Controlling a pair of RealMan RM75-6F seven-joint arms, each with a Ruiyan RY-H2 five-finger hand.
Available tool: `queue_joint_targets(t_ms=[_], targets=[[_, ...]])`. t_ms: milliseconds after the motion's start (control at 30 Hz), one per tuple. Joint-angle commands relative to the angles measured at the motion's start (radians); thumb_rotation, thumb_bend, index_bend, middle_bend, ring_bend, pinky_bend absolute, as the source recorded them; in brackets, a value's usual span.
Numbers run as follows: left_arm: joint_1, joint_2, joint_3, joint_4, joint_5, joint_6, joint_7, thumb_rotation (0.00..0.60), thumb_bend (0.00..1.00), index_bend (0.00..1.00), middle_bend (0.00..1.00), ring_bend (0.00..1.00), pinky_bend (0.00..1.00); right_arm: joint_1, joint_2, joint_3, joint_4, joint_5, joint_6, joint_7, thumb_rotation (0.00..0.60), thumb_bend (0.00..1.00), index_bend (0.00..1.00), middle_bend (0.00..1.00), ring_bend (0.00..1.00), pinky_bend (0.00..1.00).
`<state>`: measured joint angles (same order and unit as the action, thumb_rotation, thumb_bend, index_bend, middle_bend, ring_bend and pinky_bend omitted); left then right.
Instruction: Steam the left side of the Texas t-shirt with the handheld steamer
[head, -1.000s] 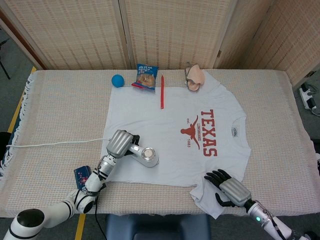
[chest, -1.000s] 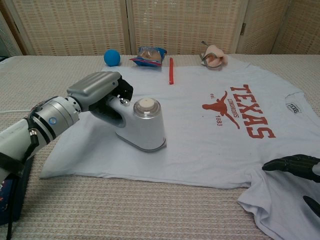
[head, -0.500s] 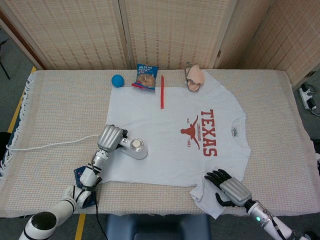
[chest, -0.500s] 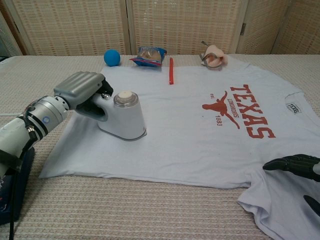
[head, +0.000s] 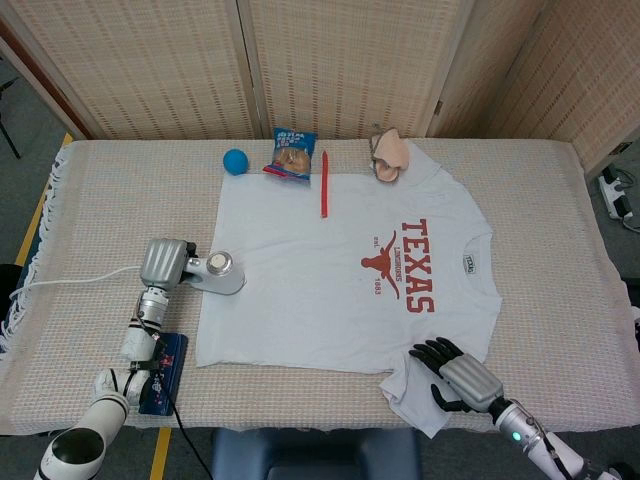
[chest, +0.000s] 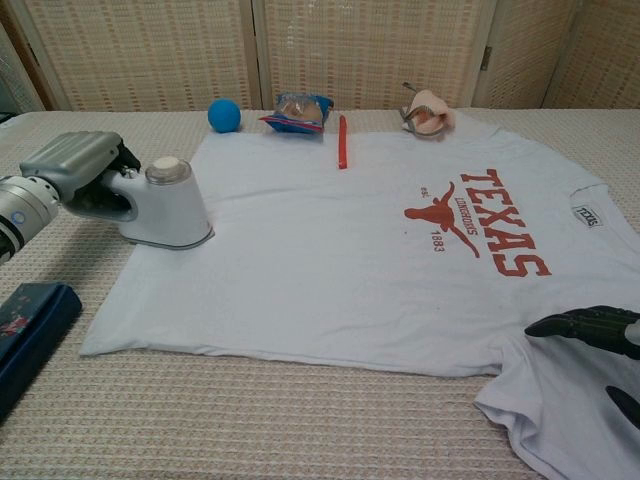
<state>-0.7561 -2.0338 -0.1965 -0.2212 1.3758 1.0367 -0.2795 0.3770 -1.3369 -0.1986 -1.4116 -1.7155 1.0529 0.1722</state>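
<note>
The white Texas t-shirt (head: 340, 270) (chest: 340, 250) lies flat on the table, red print toward its right side. My left hand (head: 163, 264) (chest: 72, 165) grips the handle of the white handheld steamer (head: 218, 272) (chest: 168, 206), which stands at the shirt's left edge, partly on the fabric. Its white cord (head: 70, 284) trails off to the left. My right hand (head: 455, 384) (chest: 595, 335) rests with dark fingers spread on the shirt's near right sleeve, holding nothing.
A blue ball (head: 234, 161), a blue snack bag (head: 291, 152), a red stick (head: 324, 183) and a beige item with a clip (head: 389, 155) lie along the far side. A dark blue box (head: 160, 373) (chest: 25, 325) sits near the front left edge.
My left hand has slid the steamer leftward across the shirt, from well inside the fabric to its left edge. The right hand has stayed put.
</note>
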Motion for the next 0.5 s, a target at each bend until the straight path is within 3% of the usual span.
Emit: queue_joint_targets(t_ms=[33,267,500], targets=[[0.012,0.021,-0.024,-0.004,-0.027,-0.002,-0.030,0.600,0.40,0.92,0.99,0.83,0.72,0.000,0.000,-0.001,0.001,-0.001,0.003,0.002,0.375,0.70,0.00,0.05,0.00,0.00],[0.022,0.078,-0.046,-0.117,-0.037,0.077,-0.116,0.600,0.40,0.93,0.99,0.83,0.72,0.003,0.000,-0.006,0.007,-0.006,0.011,0.013,0.373,0.70,0.00,0.05,0.00,0.00],[-0.013,0.076,-0.027,-0.199,-0.008,0.096,-0.029,0.600,0.40,0.93,0.99,0.83,0.72,0.004,0.000,-0.008,0.009,-0.007,0.017,0.020,0.372,0.70,0.00,0.05,0.00,0.00]])
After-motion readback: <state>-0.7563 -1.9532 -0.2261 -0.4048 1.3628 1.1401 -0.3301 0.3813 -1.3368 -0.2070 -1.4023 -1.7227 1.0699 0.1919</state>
